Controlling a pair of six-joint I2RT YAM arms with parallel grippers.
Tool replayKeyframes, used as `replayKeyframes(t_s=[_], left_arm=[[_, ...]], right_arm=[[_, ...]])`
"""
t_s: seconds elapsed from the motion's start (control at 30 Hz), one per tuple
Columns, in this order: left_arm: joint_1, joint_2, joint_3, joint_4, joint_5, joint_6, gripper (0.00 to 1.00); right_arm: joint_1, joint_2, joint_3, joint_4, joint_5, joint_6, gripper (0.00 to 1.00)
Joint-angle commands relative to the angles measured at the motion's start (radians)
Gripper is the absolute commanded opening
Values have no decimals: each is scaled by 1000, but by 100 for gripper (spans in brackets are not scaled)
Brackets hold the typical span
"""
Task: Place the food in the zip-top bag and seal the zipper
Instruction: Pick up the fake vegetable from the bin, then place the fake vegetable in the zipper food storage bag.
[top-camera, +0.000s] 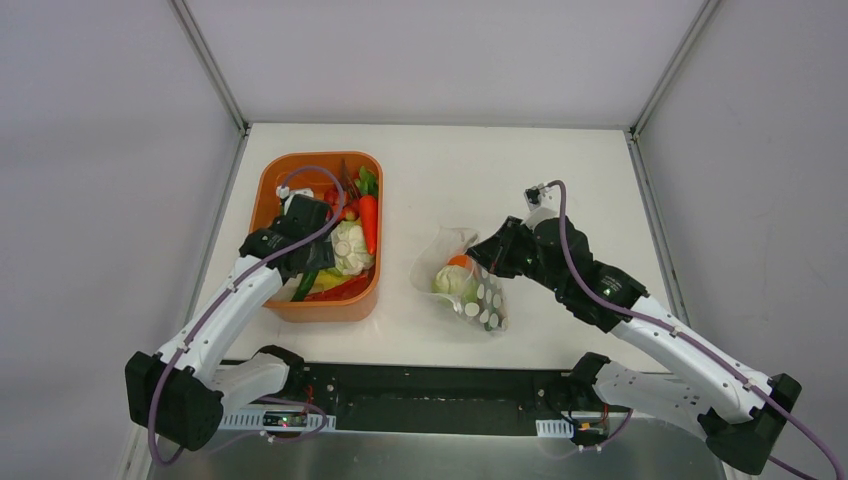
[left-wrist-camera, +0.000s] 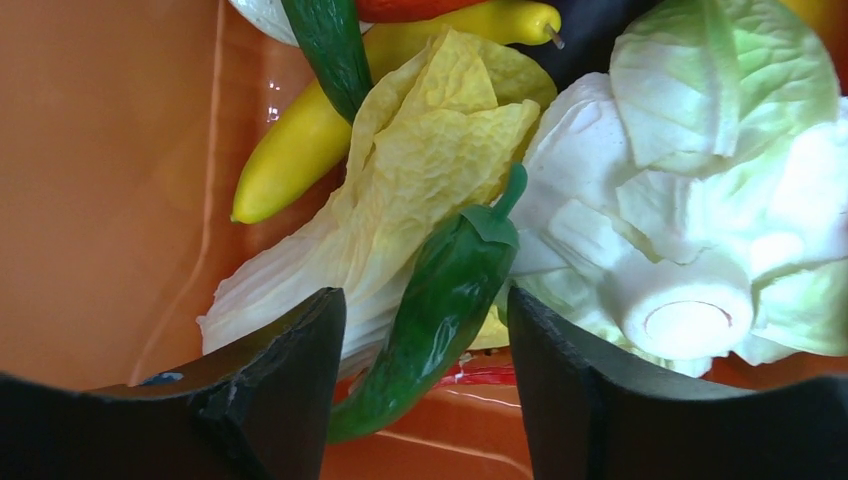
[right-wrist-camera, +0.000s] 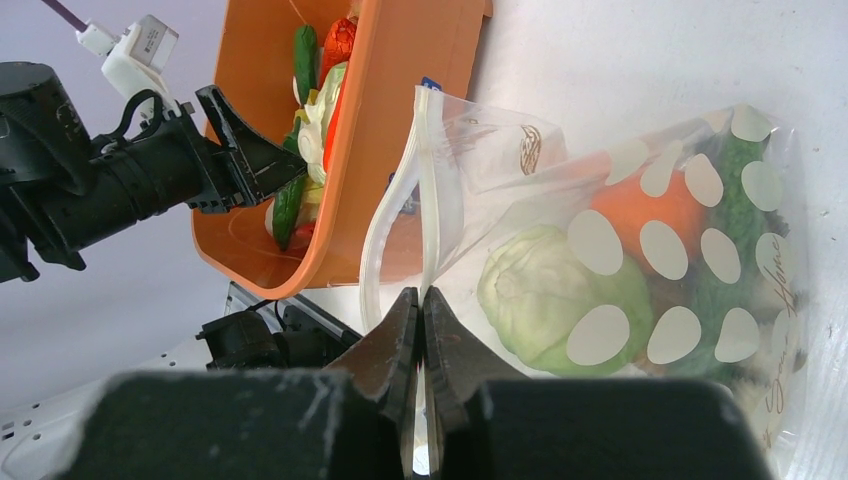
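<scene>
Food lay in two places on the table (top-camera: 560, 180); most of it was piled in the orange tub (top-camera: 290, 170) at 9 o'clock from the table's middle; the rest sat inside the zip-top bag (top-camera: 470, 285), which lay near the middle, at 3 o'clock from the tub and apart from it. Through the dotted plastic you could see a pale green cabbage (right-wrist-camera: 545, 290), an orange piece (right-wrist-camera: 640, 205) and a dark green leafy piece (right-wrist-camera: 735, 200). Your right gripper (right-wrist-camera: 420, 310) met the bag at its 1 o'clock side; its jaws were pressed together on the zipper (right-wrist-camera: 385, 235), and the bag's mouth gaped, unsealed. Your left gripper (left-wrist-camera: 425, 330) hung inside the tub with its jaws apart; a green pepper (left-wrist-camera: 450, 290) lay between the fingers, over a yellowish leafy piece (left-wrist-camera: 430, 150); you could not tell whether either finger touched the pepper. A whitish cabbage (left-wrist-camera: 700, 200) lay at 3 o'clock from the pepper; a yellow pepper (left-wrist-camera: 290, 150) at 11 o'clock.
</scene>
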Motion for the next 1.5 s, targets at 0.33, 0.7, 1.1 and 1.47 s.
replayKeyframes(t_s=[0.33,0.7,1.1,1.47], left_arm=[[23,-48,5,-31,-2,55,18],[23,-292,86,-13,95,11,13],[23,-410,41,356,473,-264,13],[-38,-339,-137,909,601,-564,14]], right_arm=[[3,-7,6,51,-6,12,5],[3,-3,5,55,-11,15,5],[4,-3,-2,57,-15,20,5],[3,-14,-5,57,-15,23,5]])
